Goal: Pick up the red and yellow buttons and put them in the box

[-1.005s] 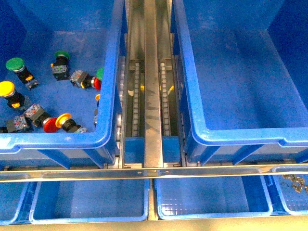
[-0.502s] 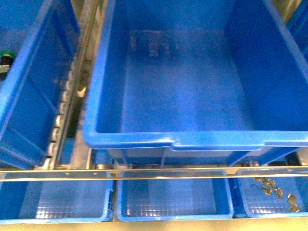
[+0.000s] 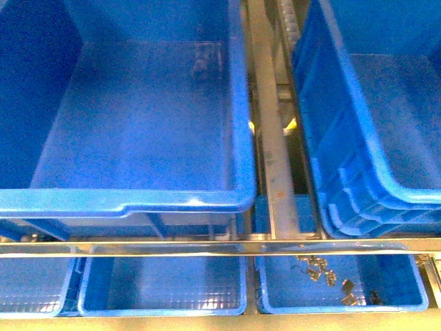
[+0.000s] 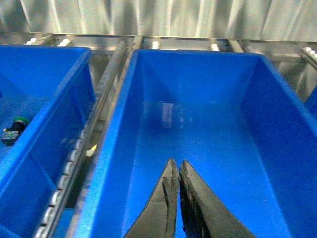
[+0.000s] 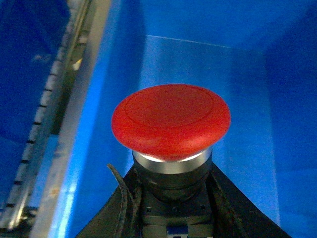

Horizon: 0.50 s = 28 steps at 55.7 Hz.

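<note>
My right gripper (image 5: pixel 171 191) is shut on a red button (image 5: pixel 171 119) with a silver collar and black body, holding it cap-forward above the floor of the large blue box (image 5: pixel 233 84). My left gripper (image 4: pixel 176 168) is shut and empty, its tips over the same kind of deep blue box (image 4: pixel 208 139). In the front view the box (image 3: pixel 138 200) fills the left and middle; neither arm shows there. No yellow button is in view.
A second deep blue crate (image 3: pixel 365 172) stands at the right, a metal roller rail (image 3: pixel 272 158) between them. Shallow grid-floored trays (image 3: pixel 165 289) sit in front; one (image 3: pixel 344 303) holds small metal parts. In the left wrist view a green-capped button (image 4: pixel 14 130) lies in a neighbouring crate.
The front view has swung right: the crate with the buttons has left the frame, and the empty box has shifted from right to left. A further crate has come in at the right.
</note>
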Motion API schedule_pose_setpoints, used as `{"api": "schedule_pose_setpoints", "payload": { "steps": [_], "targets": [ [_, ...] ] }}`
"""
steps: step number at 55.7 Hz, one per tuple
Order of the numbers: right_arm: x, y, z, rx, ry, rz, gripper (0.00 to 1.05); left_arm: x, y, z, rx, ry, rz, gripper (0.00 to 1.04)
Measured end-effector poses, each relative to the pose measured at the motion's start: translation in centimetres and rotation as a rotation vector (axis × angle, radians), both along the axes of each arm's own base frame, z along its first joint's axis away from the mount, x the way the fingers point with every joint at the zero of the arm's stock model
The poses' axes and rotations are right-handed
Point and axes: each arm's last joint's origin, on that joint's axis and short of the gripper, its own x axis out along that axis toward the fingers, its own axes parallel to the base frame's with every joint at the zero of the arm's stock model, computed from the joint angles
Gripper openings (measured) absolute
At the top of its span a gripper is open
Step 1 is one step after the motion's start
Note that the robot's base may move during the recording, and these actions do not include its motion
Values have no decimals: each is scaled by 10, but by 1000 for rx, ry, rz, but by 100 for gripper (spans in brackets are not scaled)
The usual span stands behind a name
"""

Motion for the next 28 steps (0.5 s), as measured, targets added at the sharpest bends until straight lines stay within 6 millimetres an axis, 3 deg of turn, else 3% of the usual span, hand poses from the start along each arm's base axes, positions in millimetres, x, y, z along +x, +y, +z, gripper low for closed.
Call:
{"api": "schedule_pose_setpoints", "payload": {
  "steps": [28],
  "targets": [
    [2, 11, -3, 29, -11, 16, 26, -21, 0, 5, 1, -19, 0, 3]
  ]
}}
